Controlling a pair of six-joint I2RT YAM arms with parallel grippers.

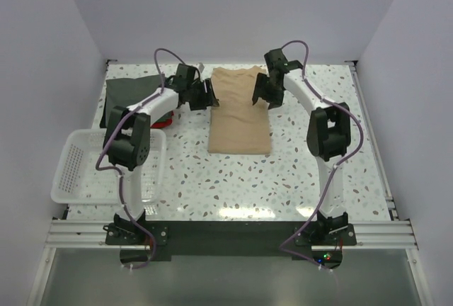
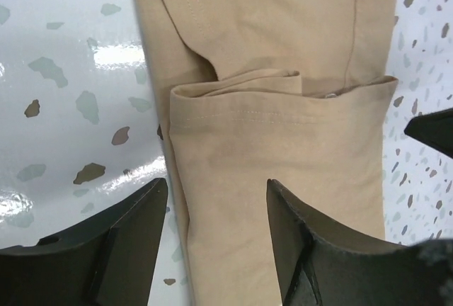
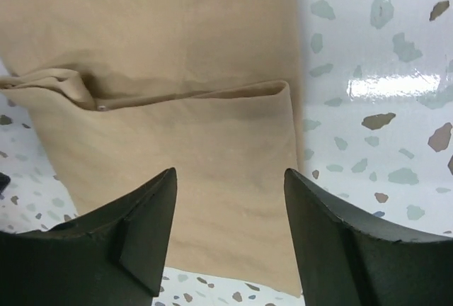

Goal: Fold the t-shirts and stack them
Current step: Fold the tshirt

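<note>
The tan t-shirt (image 1: 241, 111) lies flat in the middle of the table, its sides and sleeves folded in to make a long strip. My left gripper (image 1: 210, 94) hovers open over its left edge near the collar end; in the left wrist view the jaws (image 2: 216, 193) are apart and empty over the cloth (image 2: 269, 129). My right gripper (image 1: 259, 96) hovers open over the right edge; in the right wrist view (image 3: 230, 182) it is empty above the folded cloth (image 3: 177, 143). A dark grey-green t-shirt (image 1: 131, 93) lies at the back left. A thin red edge (image 1: 167, 117) shows beside the left arm.
A white mesh basket (image 1: 76, 168) stands at the front left, overhanging the table edge. White walls close in the back and both sides. The speckled tabletop (image 1: 233, 178) stretches in front of the tan shirt.
</note>
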